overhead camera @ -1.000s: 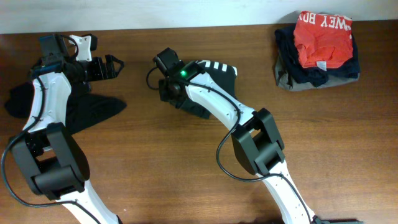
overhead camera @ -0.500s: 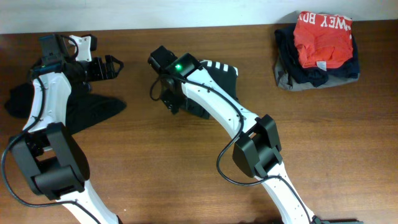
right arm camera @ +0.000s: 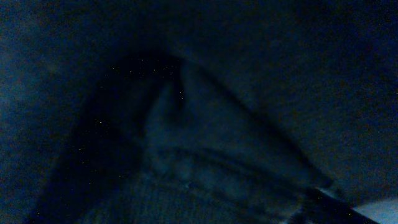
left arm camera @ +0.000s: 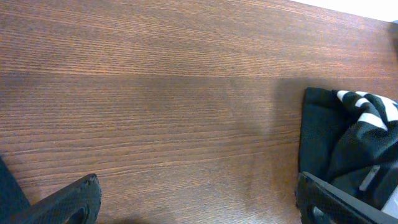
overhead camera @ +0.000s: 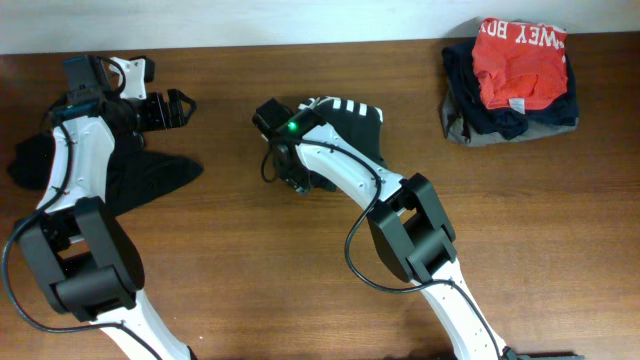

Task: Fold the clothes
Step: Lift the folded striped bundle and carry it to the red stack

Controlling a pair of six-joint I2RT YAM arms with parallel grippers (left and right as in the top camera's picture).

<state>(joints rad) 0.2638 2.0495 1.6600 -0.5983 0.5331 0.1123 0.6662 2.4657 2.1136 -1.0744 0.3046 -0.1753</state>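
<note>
A folded black garment with white stripes (overhead camera: 348, 124) lies at the table's middle back, and its edge shows in the left wrist view (left arm camera: 348, 137). My right gripper (overhead camera: 296, 180) is pressed down at its left edge. Dark cloth (right arm camera: 205, 124) fills the right wrist view, so the fingers cannot be made out. A spread black T-shirt (overhead camera: 140, 176) lies at the left under my left arm. Above bare wood just beyond that shirt, my left gripper (overhead camera: 178, 107) (left arm camera: 202, 208) hangs open with nothing between its fingers (left arm camera: 68, 200).
A pile of folded clothes (overhead camera: 510, 85) sits at the back right, topped by an orange-red shirt with white lettering (overhead camera: 520, 62). A dark cloth lump (overhead camera: 28, 160) lies at the far left edge. The wall runs along the table's back.
My right wrist has swung and shifted slightly right and toward the table's front along the striped garment's left edge. The left arm has not moved.
</note>
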